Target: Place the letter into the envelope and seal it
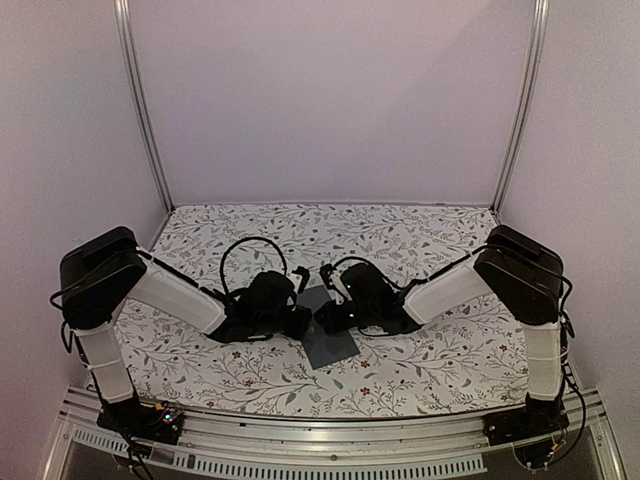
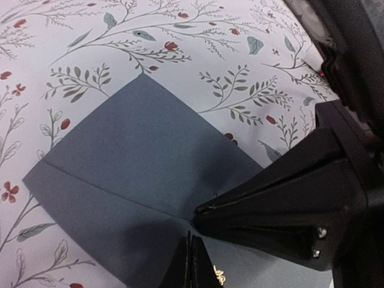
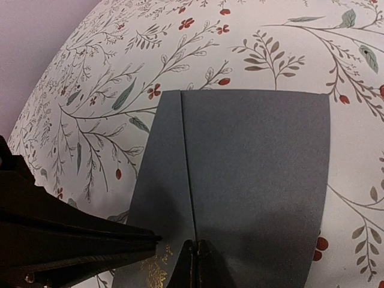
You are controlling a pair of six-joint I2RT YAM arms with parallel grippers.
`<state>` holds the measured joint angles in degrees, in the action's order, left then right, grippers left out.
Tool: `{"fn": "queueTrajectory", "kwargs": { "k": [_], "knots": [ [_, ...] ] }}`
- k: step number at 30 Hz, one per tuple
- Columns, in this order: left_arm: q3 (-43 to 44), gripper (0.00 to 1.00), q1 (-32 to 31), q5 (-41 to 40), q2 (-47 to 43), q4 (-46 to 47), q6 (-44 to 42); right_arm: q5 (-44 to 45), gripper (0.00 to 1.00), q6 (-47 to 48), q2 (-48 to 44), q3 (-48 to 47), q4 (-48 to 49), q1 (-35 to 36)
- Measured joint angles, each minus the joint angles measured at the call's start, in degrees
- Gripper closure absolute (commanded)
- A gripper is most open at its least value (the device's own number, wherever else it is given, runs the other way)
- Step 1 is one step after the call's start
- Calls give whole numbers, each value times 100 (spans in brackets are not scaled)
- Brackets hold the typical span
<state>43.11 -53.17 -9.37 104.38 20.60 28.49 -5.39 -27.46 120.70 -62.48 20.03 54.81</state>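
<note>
Top external view: the left tool (image 1: 303, 322), clenched, rests its tips on the grey envelope (image 1: 332, 346) at the middle of the flowered surface (image 1: 420, 235). The envelope's long axis runs near to far, equally close to both tools. The right tool (image 1: 322, 316), also clenched, touches its other side. No letter shows.

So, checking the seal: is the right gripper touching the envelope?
Cannot tell. In the right wrist view the right gripper, shut, overlaps the envelope at its fold line; pressing or hovering just above would look alike.
</note>
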Motion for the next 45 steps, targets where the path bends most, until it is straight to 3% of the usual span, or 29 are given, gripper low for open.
{"fn": "queueTrajectory", "kwargs": {
  "k": [12, 34, 45],
  "knots": [
    [562, 100, 160, 35, 833, 490, -13, 149, 100, -33, -76, 144, 59, -9],
    [619, 100, 420, -149, 1047, 850, -42, 234, 100, -81, -205, 258, -26, 105],
    [599, 100, 428, -122, 1078, 955, -39, 236, 100, 22, -378, 240, -428, 682]
  ]
}}
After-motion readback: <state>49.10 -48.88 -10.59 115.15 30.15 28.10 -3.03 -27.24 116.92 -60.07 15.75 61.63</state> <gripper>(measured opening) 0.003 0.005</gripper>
